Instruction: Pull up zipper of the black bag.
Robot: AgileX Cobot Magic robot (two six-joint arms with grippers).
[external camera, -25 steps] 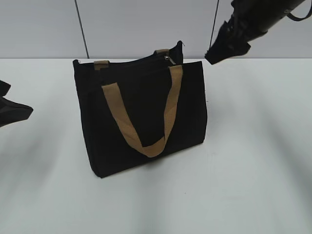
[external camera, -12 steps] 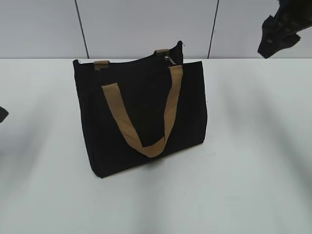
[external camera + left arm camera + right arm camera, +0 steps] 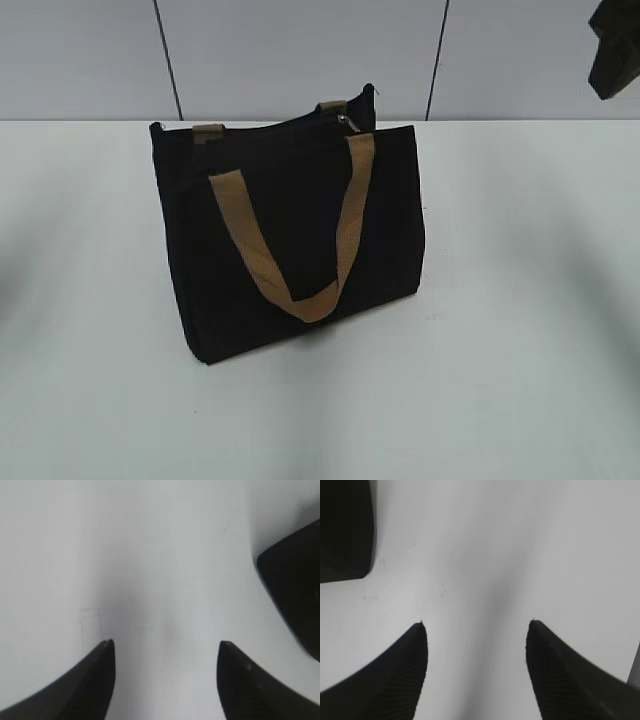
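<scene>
L gripper point(image 3: 165, 645): jaws apart, over bare table point(image 3: 520, 300).
R gripper point(image 3: 476, 625): jaws apart, holding nothing.
Black bag point(image 3: 290, 230): upright, nr table's far edge.
Zipper point(image 3: 343, 121): pull at bag's right end.

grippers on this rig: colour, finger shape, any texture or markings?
The left gripper has two matte black fingers, broad at the base and tapering to curved points. The right gripper matches, with fine ribbed texture on its fingers. No markings or cables are visible.
</scene>
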